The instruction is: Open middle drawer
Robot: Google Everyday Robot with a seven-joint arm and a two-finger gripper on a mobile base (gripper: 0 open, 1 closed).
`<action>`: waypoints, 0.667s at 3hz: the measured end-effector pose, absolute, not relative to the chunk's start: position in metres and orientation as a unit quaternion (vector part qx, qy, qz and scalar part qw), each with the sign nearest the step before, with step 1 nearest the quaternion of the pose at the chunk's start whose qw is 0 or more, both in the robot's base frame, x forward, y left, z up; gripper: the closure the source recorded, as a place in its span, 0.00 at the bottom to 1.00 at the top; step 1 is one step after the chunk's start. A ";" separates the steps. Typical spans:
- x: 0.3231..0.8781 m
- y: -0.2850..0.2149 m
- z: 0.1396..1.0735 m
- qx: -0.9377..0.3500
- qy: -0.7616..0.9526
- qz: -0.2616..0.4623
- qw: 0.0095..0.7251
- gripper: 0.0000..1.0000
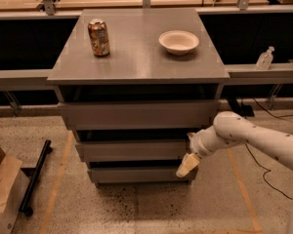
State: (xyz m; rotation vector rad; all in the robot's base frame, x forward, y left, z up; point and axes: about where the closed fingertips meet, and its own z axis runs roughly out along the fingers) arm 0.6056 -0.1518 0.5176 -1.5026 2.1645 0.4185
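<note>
The grey cabinet [136, 57] has three stacked flat fronts. The middle drawer [129, 150] is the second front, plain grey with no handle, and looks closed, with a dark gap above it. My white arm comes in from the right. My gripper [187, 164] sits at the right end of the middle drawer, its cream fingertip hanging down over the gap toward the lowest front [136, 174].
A drink can [98, 37] and a white bowl [178, 41] stand on the cabinet top. A spray bottle [265, 58] stands on the ledge at right. A cardboard box [2, 191] and a black bar [35, 177] lie on the floor at left. A cable runs at right.
</note>
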 end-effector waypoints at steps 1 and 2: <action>0.607 -0.152 0.515 -0.547 0.788 0.154 0.235 0.00; 0.603 -0.153 0.504 -0.535 0.799 0.154 0.228 0.00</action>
